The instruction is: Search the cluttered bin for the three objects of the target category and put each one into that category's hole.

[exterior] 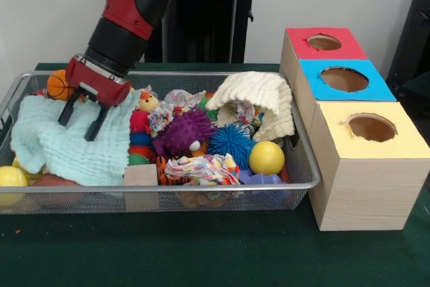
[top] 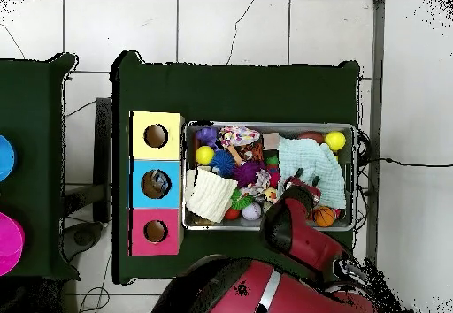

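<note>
The silver wire-mesh bin (exterior: 168,189) is full of toys and cloths; it also shows in the overhead view (top: 265,125). The blue-topped hole (exterior: 344,78) is on the middle wooden box, right of the bin, and shows in the overhead view (top: 156,184). My gripper (exterior: 76,131) hangs over the bin's left part, just above a mint cloth (exterior: 74,149). Its two black fingers (exterior: 67,109) stand apart with nothing between them. An orange mini basketball (exterior: 59,84) lies just behind it. In the overhead view the gripper (top: 301,188) is over the same cloth (top: 320,172).
A red-topped hole (exterior: 324,42) and a yellow-topped hole (exterior: 371,127) flank the blue one. The bin holds a purple spiky ball (exterior: 185,132), a blue spiky ball (exterior: 230,142), yellow balls (exterior: 267,157), a cream knitted cloth (exterior: 259,99) and a wooden block (exterior: 141,175).
</note>
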Controlling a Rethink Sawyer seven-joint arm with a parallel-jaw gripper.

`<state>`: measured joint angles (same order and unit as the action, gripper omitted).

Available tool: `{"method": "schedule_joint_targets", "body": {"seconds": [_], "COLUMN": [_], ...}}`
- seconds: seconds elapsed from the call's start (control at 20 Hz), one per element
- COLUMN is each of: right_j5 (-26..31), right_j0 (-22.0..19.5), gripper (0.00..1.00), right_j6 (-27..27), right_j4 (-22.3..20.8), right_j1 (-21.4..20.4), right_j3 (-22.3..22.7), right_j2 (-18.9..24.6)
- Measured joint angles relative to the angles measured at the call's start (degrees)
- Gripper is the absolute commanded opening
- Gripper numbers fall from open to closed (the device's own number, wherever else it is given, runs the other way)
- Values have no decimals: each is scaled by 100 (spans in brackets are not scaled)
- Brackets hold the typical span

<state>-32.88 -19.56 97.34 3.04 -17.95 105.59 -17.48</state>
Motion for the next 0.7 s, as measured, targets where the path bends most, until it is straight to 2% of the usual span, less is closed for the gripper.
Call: {"method": "schedule_joint_targets", "body": {"seconds": [0.4,0.45,0.7], "right_j5": [-557,-679,-692], "right_j0": [-115,-178,-290], "gripper": [100,0,0], "right_j6": [0,0,0], "right_j4": [-59,-131,-257], "right_j1": [212,286,332], "right_j3": [-99,-132,-161], "right_j2": [26,50,107]}}
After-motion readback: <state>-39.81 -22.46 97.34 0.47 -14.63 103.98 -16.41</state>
